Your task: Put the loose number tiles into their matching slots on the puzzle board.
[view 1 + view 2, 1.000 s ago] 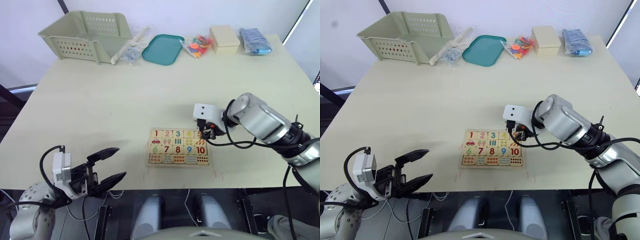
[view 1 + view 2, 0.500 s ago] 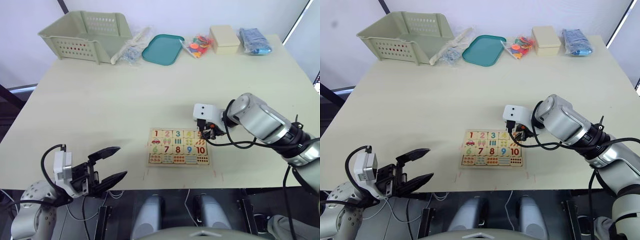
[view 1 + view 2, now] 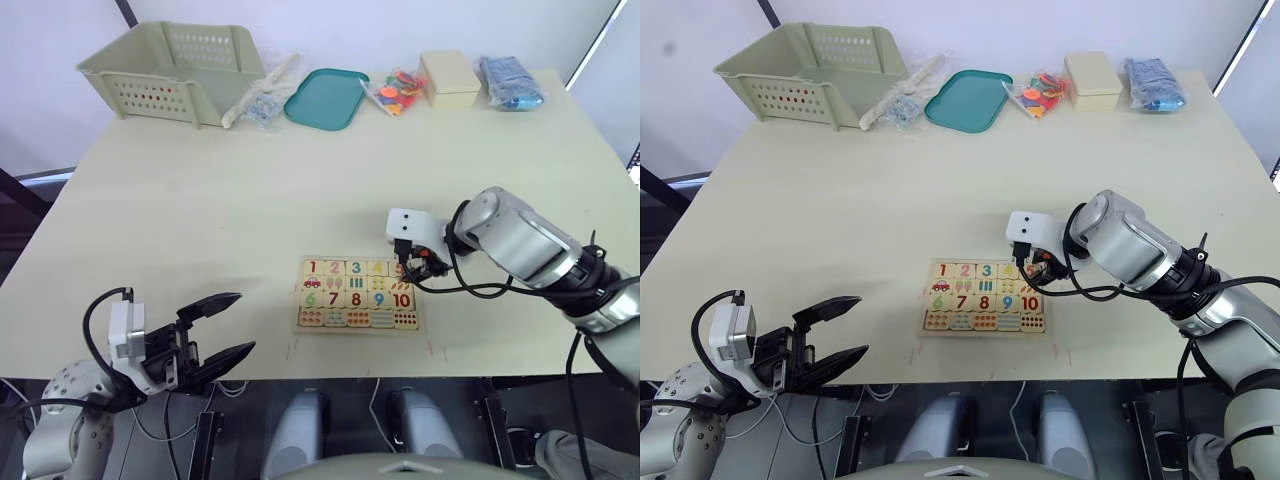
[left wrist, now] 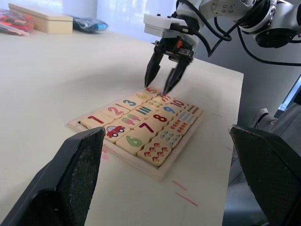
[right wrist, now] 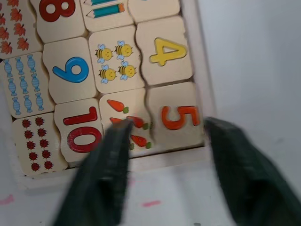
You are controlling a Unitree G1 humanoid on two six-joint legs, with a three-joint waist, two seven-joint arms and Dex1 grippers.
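Over tile 5 (image 5: pixel 178 116), opening right gripper (image 4: pixel 164 77)

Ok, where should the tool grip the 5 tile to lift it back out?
The 5 tile sits flush in the puzzle board's corner, rim on two sides, 4 tile and carrot tile on the others. No side face shows, so probably come straight down, wedging into the rim-side and carrot-side seams.

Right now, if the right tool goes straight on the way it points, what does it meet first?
Probably the 5 tile at the corner of the puzzle board. The right tool points down, open, its fingertips straddling that tile; contact is unclear.
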